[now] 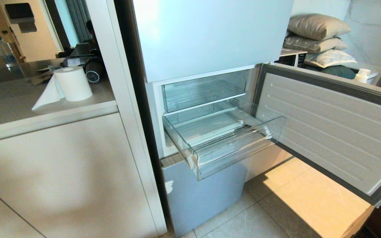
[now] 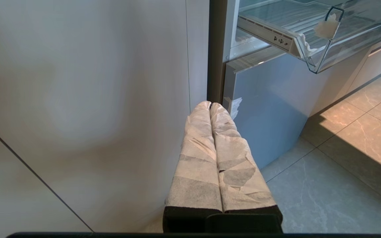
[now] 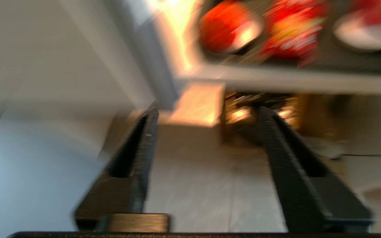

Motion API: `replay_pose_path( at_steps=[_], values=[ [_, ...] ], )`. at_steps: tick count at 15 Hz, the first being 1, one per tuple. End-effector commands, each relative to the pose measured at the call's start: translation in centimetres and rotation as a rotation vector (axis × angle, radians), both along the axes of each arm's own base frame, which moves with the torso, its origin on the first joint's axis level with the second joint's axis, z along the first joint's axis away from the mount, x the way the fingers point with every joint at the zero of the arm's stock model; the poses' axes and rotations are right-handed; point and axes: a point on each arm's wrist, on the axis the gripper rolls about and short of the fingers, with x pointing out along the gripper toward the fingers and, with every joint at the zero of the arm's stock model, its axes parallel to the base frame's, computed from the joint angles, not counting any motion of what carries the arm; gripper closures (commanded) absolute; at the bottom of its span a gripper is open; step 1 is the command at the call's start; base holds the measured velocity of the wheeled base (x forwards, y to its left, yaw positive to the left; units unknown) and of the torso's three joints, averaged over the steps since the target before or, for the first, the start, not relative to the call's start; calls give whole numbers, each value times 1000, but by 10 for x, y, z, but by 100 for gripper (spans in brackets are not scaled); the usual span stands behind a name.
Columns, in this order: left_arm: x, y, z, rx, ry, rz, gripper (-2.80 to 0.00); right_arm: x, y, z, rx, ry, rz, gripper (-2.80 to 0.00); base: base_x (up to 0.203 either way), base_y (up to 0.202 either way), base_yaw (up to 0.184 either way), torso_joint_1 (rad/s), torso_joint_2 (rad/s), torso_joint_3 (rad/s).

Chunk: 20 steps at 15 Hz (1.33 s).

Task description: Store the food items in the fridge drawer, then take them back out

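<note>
Below the pale upper fridge front (image 1: 210, 36): fridge drawer (image 1: 230, 148), clear plastic, pulled well out over the floor, ribbed bottom bare, thick front lip toward the camera. Directly above it — a similar clear bin (image 1: 203, 91), pushed in. Fridge door (image 1: 329, 129) swung wide on the robot's right, white ribbed lining showing. Lower fridge front (image 1: 203, 195), silvery-blue, shut beneath the drawer.

Left of the fridge: beige cabinet (image 1: 61, 178) with counter; on it a roll of paper towel (image 1: 73, 83), one sheet trailing. Plastic bottle (image 1: 7, 53) stands farther back. Stacked cushions (image 1: 319, 36) beyond the open door.

Left gripper (image 2: 210, 105): fingers wrapped in pale tape, pressed together and holding nothing, hanging low beside the cabinet panel, below the drawer's corner.

Right gripper (image 3: 207, 112): black fingers spread apart, nothing between them; seen only in its own blurred wrist view, over tiled floor.

Food items (image 3: 230, 26): red shapes on a raised surface ahead of the right gripper, apart from its fingers; blur hides their number and form — none lie in the drawer.
</note>
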Motion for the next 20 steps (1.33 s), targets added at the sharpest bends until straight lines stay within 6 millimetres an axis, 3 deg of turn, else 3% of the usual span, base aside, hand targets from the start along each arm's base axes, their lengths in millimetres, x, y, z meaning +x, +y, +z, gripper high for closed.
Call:
replay_pose_path(
  at_steps=[1, 4, 13, 16, 20],
  values=[
    [0, 0, 0, 0, 1, 0, 0, 15, -45, -3, 62, 47, -130, -280, 0, 0, 0, 0, 0, 0],
    [0, 0, 0, 0, 1, 0, 0, 20, -101, 1, 43, 20, -269, -280, 0, 0, 0, 0, 0, 0],
    [0, 0, 0, 0, 1, 0, 0, 8, -265, -46, -72, -60, -466, -280, 0, 0, 0, 0, 0, 0],
    [0, 0, 0, 0, 2, 0, 0, 13, -306, -71, -64, -61, -457, -280, 0, 0, 0, 0, 0, 0],
    [0, 0, 0, 0, 1, 0, 0, 21, -336, -98, -49, -61, -418, -280, 0, 0, 0, 0, 0, 0]
  ],
)
